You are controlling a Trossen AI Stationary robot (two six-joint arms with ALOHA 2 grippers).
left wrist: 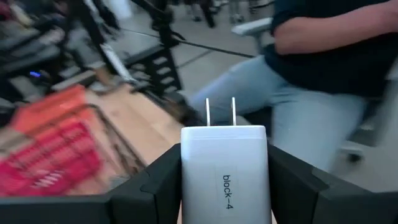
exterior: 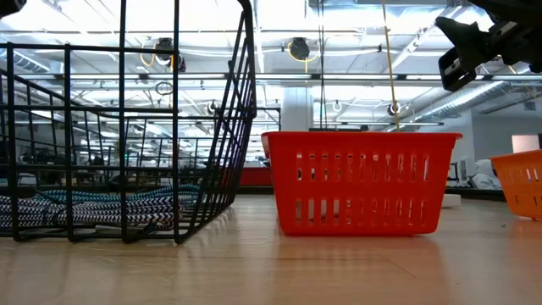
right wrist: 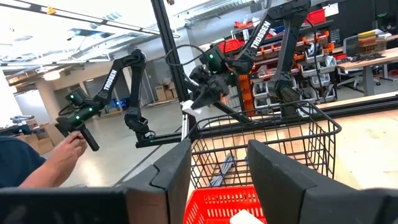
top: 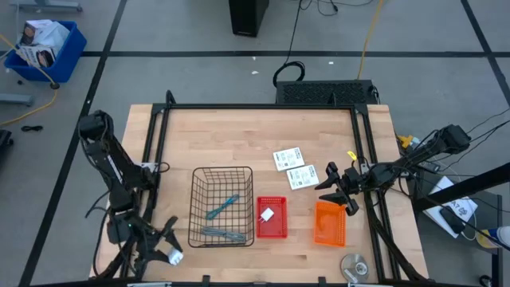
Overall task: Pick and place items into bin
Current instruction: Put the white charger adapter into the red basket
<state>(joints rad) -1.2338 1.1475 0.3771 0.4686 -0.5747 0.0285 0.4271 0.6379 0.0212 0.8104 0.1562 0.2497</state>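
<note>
My left gripper (left wrist: 224, 152) hovers over the table's near left corner (top: 169, 255), shut on a white block (left wrist: 224, 180) printed "block-4" that has two metal prongs. My right gripper (top: 341, 191) is open and holds nothing. It hangs above the table between the orange bin (top: 329, 222) and the white cards with green print (top: 295, 167), which lie flat on the wood. A black wire basket (top: 221, 206) holds two teal and grey cables (top: 223, 207). A second white block (top: 267, 214) lies in the red bin (top: 271, 217). My left gripper pinches the white block by its two opposite side walls (left wrist: 189, 177), one finger (left wrist: 165, 180) on each side. The prong end (left wrist: 221, 112) points away from the wrist, past the fingertips. The block is lifted clear of the table.
A round silver disc (top: 355, 265) lies near the table's near right corner. A black frame (top: 259, 106) runs along the table's far and side edges. A seated person (left wrist: 323, 68) is beyond the left gripper, and a hand (right wrist: 65, 152) shows in the right wrist view.
</note>
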